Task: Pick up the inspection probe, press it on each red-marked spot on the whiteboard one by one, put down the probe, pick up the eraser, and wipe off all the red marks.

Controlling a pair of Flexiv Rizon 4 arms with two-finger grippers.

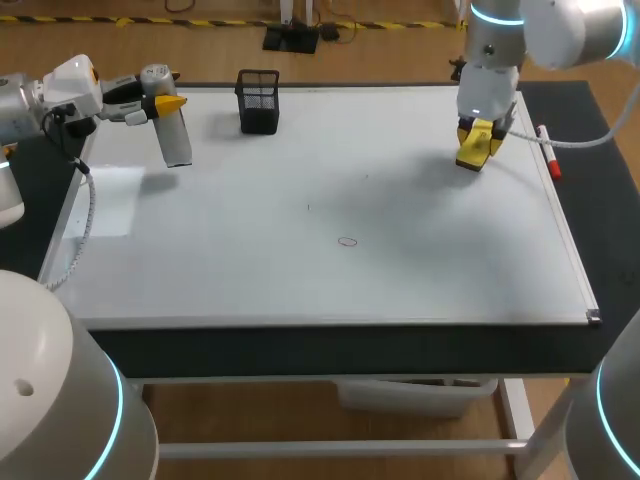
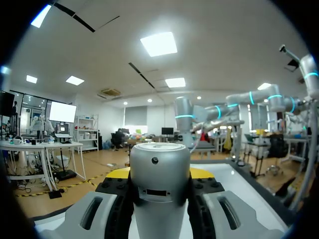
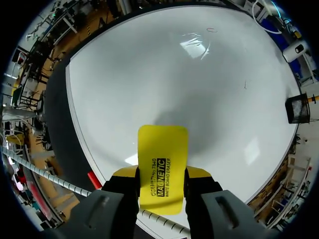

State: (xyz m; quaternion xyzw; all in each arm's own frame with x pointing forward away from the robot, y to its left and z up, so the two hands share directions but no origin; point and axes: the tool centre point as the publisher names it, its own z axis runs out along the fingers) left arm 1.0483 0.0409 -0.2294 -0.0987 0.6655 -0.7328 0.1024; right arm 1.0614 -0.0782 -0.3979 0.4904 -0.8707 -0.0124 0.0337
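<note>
The whiteboard (image 1: pixel 450 260) covers the table top. A small red ring mark (image 1: pixel 347 241) lies near its middle, seen far ahead of the right gripper as the red mark (image 3: pixel 212 30). My left gripper (image 1: pixel 165 103) is shut on the silver cylindrical probe (image 1: pixel 172 130), which is held well above the board's far left corner. In the left wrist view the probe (image 2: pixel 159 194) fills the gap between the fingers of the left gripper (image 2: pixel 159 174). My right gripper (image 1: pixel 478 138) is shut on the yellow eraser (image 1: pixel 474 150) near the far right of the board. The eraser (image 3: pixel 163 159) sticks out past the right gripper (image 3: pixel 162 180).
A black mesh pen holder (image 1: pixel 259 100) stands at the board's far edge, left of centre, also seen as the pen holder (image 3: pixel 298 109). A red marker (image 1: pixel 547 152) lies along the board's right edge, close to the right gripper; the marker (image 3: pixel 94 180) shows beside its finger.
</note>
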